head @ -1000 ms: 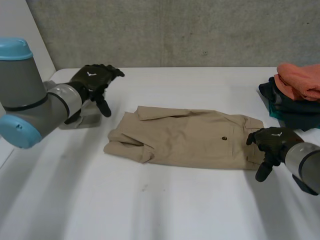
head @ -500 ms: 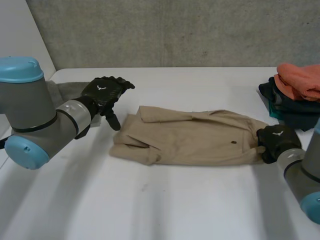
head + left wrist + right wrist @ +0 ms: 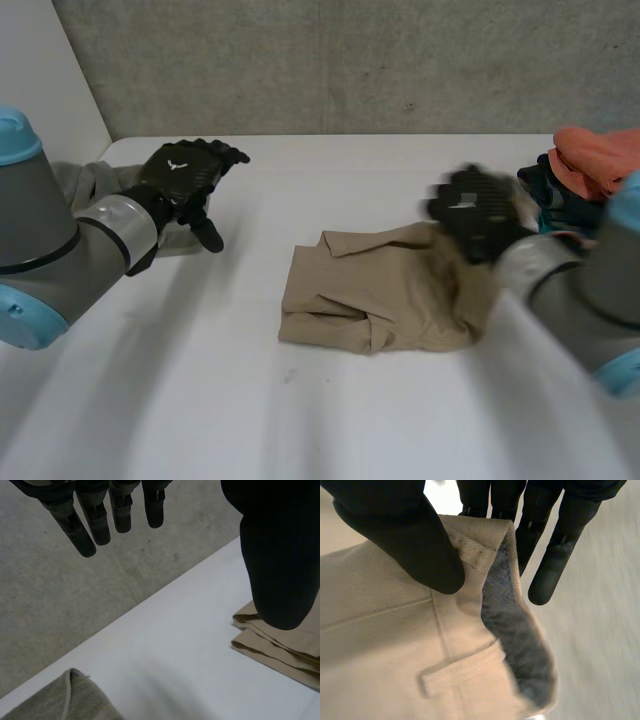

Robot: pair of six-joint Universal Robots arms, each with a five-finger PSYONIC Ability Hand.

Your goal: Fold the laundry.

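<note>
Trousers [image 3: 370, 300], khaki, lie bunched near the middle of the white tabletop [image 3: 300, 420] in the head view. Their right-side end is raised off the surface under the right hand [image 3: 472, 212]. The left hand [image 3: 185, 172] hovers over the tabletop's left side, well apart from the trousers, with fingers straight and spread and nothing in them. A grey-green cloth [image 3: 85, 178] lies beside the left arm. A pile of clothes [image 3: 590, 170], orange over dark items, rests at the far right of the tabletop. In the left wrist view the left hand [image 3: 280, 555] shows straight fingers [image 3: 82, 535] parted wide from the thumb, holding nothing. A folded edge of the trousers [image 3: 280, 647] lies under the thumb, and the grey-green cloth [image 3: 65, 700] lies well apart from it. In the right wrist view the right hand [image 3: 405, 535] pinches the waistband edge of the trousers [image 3: 380, 645] between its thumb and straight fingers [image 3: 555, 550], with the cloth's darker inner face turned outward below the grip.
</note>
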